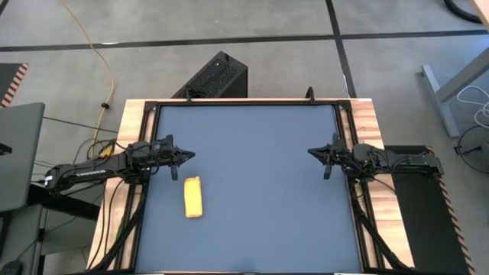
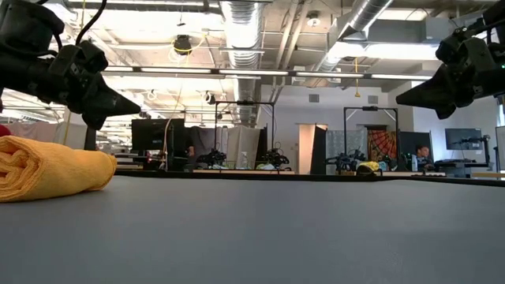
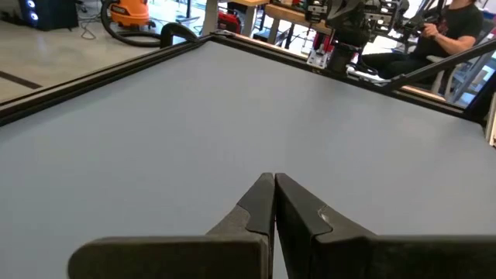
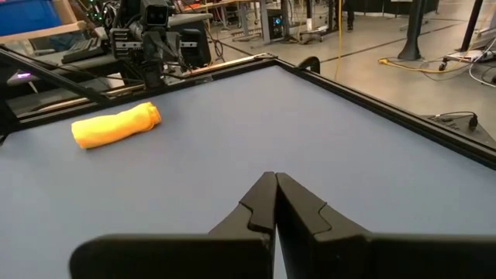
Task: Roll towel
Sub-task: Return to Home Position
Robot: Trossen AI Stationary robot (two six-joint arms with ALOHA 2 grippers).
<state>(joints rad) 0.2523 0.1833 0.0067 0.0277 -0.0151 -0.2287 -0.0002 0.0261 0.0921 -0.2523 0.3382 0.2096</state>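
Two grippers wait at table [image 1: 252,130] sides: left gripper [image 1: 189,157] and right gripper [image 1: 312,152], both clenched, empty. Towel [image 1: 193,197] rolled, near left gripper. Soft, light, likely unrolls; pinch mid-roll, across all layers.

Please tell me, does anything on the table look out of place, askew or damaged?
Nothing stands out. The towel lies as a tidy roll on the left side of the table, apart from the left pincer. That pincer and the right pincer, at the right side, are shut and empty.
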